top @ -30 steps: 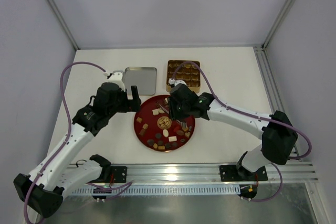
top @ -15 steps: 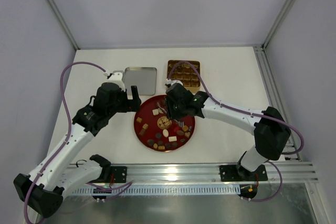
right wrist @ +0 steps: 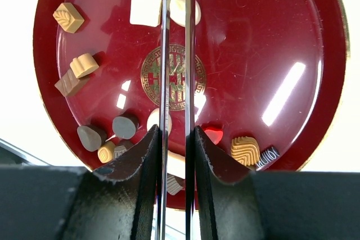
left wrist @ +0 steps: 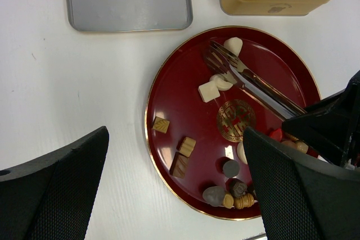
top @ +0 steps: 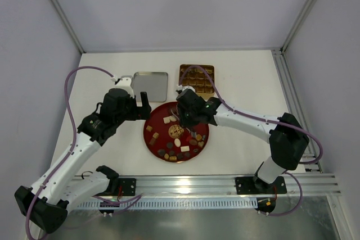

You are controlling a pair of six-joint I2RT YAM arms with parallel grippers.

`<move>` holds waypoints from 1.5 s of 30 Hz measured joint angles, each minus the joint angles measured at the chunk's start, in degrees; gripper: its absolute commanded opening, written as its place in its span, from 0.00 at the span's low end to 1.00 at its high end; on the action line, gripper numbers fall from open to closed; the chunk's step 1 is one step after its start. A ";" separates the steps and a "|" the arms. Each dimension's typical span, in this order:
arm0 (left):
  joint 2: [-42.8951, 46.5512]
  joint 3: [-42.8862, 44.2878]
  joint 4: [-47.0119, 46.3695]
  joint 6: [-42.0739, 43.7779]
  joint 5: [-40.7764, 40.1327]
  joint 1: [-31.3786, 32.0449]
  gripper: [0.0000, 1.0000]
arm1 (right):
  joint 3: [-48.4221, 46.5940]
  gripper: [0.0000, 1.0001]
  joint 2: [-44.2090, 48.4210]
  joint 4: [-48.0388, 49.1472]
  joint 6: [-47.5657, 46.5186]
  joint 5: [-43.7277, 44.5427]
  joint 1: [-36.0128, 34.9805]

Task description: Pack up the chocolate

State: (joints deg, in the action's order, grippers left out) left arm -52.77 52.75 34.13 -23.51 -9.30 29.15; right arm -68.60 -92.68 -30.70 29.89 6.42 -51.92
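Top view: the chocolate (top: 179, 150) is lying scattered on the plate (top: 163, 133), mostly toward its near rim, with the oblong pieces pointing assorted ways. The left gripper (top: 142, 108) is hovering just beside the plate's left edge. The right gripper (top: 183, 117) is hanging over the plate.

Left wrist: the fingers (left wrist: 62, 189) are standing spread wide, holding nothing. Tongs (left wrist: 253, 85) are slanting across the plate toward cream pieces. The plate's gold emblem (left wrist: 236, 120) and the stamp on the tin (left wrist: 275, 7) are too small to read.

Right wrist: the fingers (right wrist: 146, 155) are pinching the tongs' two blades close together, and the blades are running straight past a cream oval (right wrist: 194, 9)
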 measured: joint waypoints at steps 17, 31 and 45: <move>0.00 0.00 0.00 0.00 0.00 0.00 1.00 | -4.28 0.25 3.74 -3.45 -1.68 2.36 0.70; 0.00 0.00 0.00 0.00 0.11 0.00 1.00 | -8.26 0.25 7.67 -4.39 -6.19 -0.04 21.11; 0.00 0.00 0.00 0.00 0.13 0.00 1.00 | -19.37 0.25 -7.26 -2.67 -9.07 -0.37 30.05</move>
State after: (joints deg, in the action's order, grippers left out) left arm -52.77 52.75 34.13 -23.51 -9.17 29.15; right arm -87.96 -99.94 -33.36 20.82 6.04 -21.87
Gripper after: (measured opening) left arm 0.996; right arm 0.298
